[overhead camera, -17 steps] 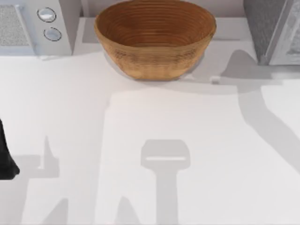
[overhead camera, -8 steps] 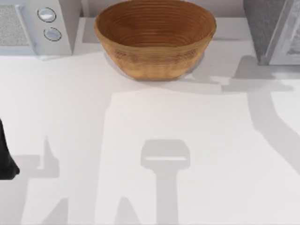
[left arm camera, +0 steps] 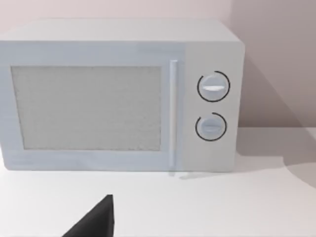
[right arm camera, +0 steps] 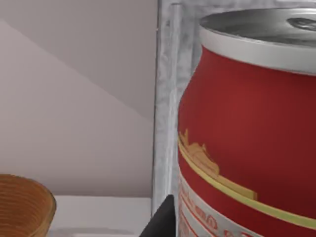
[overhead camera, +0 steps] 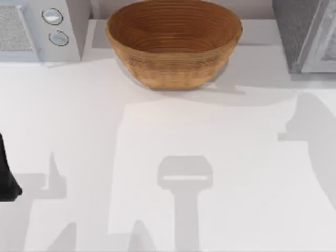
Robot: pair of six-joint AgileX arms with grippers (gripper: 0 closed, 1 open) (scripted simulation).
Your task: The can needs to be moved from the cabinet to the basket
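Observation:
The can (right arm camera: 247, 133), red with a shiny silver top, looms very close in the right wrist view. It stands upright against the pale grey frame of the cabinet (right arm camera: 168, 89). A dark part of my right gripper (right arm camera: 160, 219) shows right beside the can's lower side. Whether it touches the can is unclear. From above, the cabinet (overhead camera: 307, 34) stands at the table's far right corner. The brown wicker basket (overhead camera: 173, 44) sits at the far middle with nothing inside, and its rim also shows as the basket (right arm camera: 22, 205) in the right wrist view. My left arm (overhead camera: 8, 173) is parked at the left edge.
A white microwave (overhead camera: 37, 29) with two round knobs stands at the far left, and the left wrist view faces this microwave (left arm camera: 118, 98), with my left gripper (left arm camera: 94, 222) low before it. The white table (overhead camera: 173, 136) carries arm shadows at the right.
The right arm's shadow has slid from beside the cabinet's base toward the table's right edge and nearer the front. The basket and left arm have not moved.

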